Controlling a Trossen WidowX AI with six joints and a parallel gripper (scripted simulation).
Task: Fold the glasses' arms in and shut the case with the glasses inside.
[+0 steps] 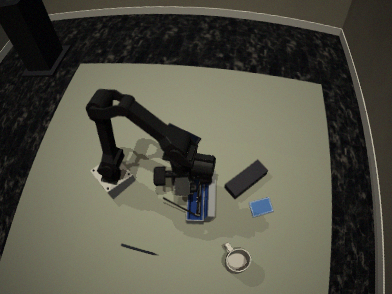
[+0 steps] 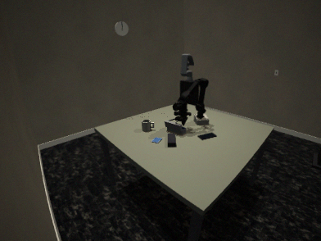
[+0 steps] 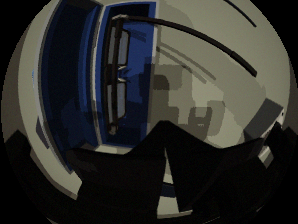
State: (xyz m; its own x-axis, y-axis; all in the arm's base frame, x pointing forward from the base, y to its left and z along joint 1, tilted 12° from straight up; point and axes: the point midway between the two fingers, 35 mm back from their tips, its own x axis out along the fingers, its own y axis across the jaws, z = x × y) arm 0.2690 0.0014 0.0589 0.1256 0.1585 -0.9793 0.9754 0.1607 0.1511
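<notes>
The open glasses case (image 1: 202, 202) has a blue lining and lies on the table under my arm; it also shows in the wrist view (image 3: 100, 72) and small in the exterior view (image 2: 175, 126). The dark glasses (image 3: 120, 80) lie in the case's left half, seen from above. One arm of the glasses (image 3: 200, 39) sticks out sideways over the table; it shows in the top view (image 1: 175, 203) as a thin dark line left of the case. My gripper (image 3: 163, 125) is shut and empty, just above the case's near end (image 1: 196, 186).
A long black box (image 1: 246, 178) and a small blue card (image 1: 261, 207) lie right of the case. A white mug (image 1: 236, 260) stands in front. A dark pen (image 1: 139, 249) lies front left. The arm's base (image 1: 111, 176) is at the left.
</notes>
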